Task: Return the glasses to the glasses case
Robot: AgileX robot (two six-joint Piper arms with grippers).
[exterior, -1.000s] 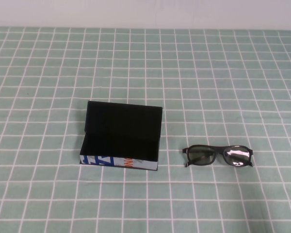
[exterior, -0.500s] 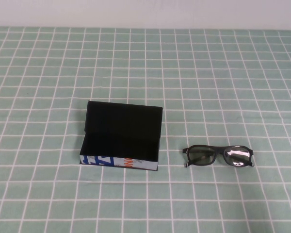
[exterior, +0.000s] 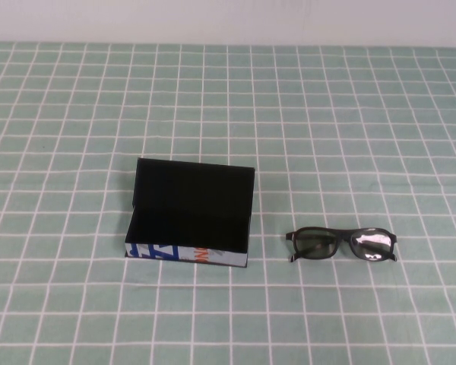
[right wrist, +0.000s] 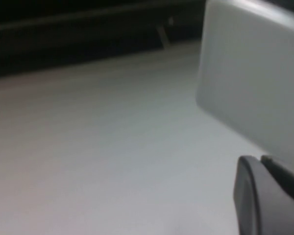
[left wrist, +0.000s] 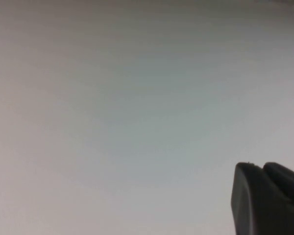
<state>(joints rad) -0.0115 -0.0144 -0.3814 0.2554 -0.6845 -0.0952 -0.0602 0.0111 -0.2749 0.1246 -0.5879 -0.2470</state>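
The glasses case (exterior: 190,214) stands open at centre-left of the table in the high view. Its black lid is raised at the back, its inside is black and holds nothing, and its white front has blue and orange print. The black thick-rimmed glasses (exterior: 342,245) lie folded on the cloth to the right of the case, apart from it. Neither arm shows in the high view. My left gripper (left wrist: 261,167) shows only as dark fingertips pressed together, against a blank pale surface. My right gripper (right wrist: 259,159) shows the same, with its fingertips together and nothing between them.
A green cloth with a white grid (exterior: 327,137) covers the table, with a pale wall (exterior: 228,19) behind it. In the right wrist view a pale grey block (right wrist: 255,73) stands near the gripper, with a dark band beyond.
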